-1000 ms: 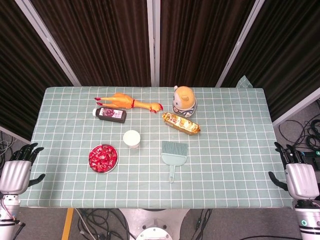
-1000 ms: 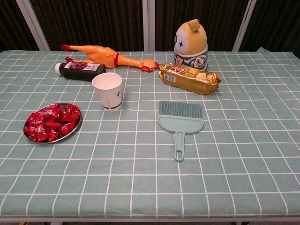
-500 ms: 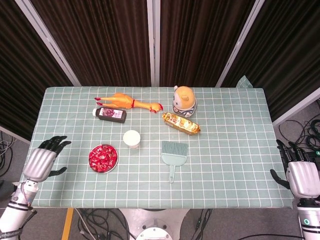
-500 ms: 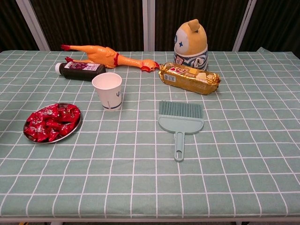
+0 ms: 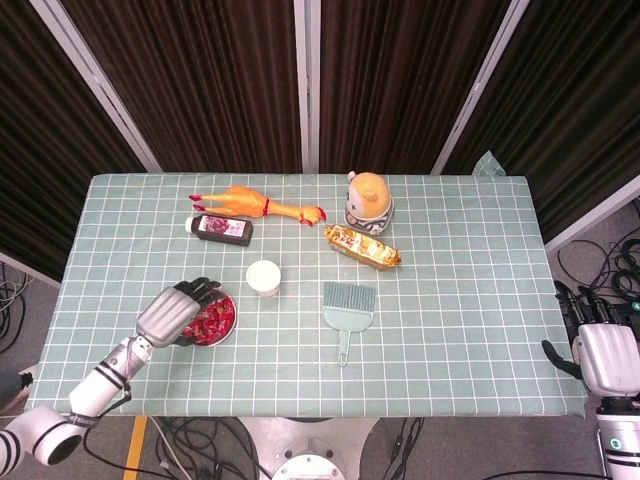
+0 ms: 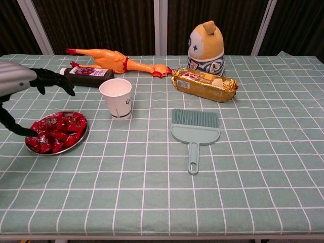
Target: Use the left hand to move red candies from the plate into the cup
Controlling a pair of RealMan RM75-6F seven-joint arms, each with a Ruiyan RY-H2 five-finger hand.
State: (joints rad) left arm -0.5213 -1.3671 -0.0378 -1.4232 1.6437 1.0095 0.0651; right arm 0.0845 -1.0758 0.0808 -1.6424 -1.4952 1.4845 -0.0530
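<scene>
1. Left hand point(image 5: 176, 310) hangs over the near-left part of the plate point(image 6: 81, 140), fingers apart and arched, nothing in them. In the chest view one dark digit reaches down to the edge of the candy heap; whether it touches I cannot tell.

2. Right hand point(image 5: 603, 352) sits off the table's right edge, well away from the work — fingers extended and spread, empty.

3. Red candies point(image 6: 56, 130) lie heaped on the small metal plate at the near-left of the table. The cup point(image 6: 116, 98) stands upright just beyond and to the right of the plate, mouth open, apart from it.

4. Handling, as a judgement: the candies look small, individually wrapped in shiny red foil, so light and slippery, likely to skate off each other. A thumb-and-fingertip pinch on one piece at the top of the heap seems safest; a broad grab may scatter pieces off the shallow rim.

5. The cup looks like thin paper — light, easily tipped. Release from above its mouth; do not brush its wall.

6. Writing: the cup carries a small blue mark, too small to read. The golden snack packet point(image 6: 204, 84) shows red lettering, not legible. The dark bottle point(image 6: 88, 77) lying on its side has a label, unreadable.

7. Also on the cloth: rubber chicken point(image 6: 115, 60), dome-shaped toy figure point(image 6: 206, 48), green hand brush point(image 6: 195, 132).
</scene>
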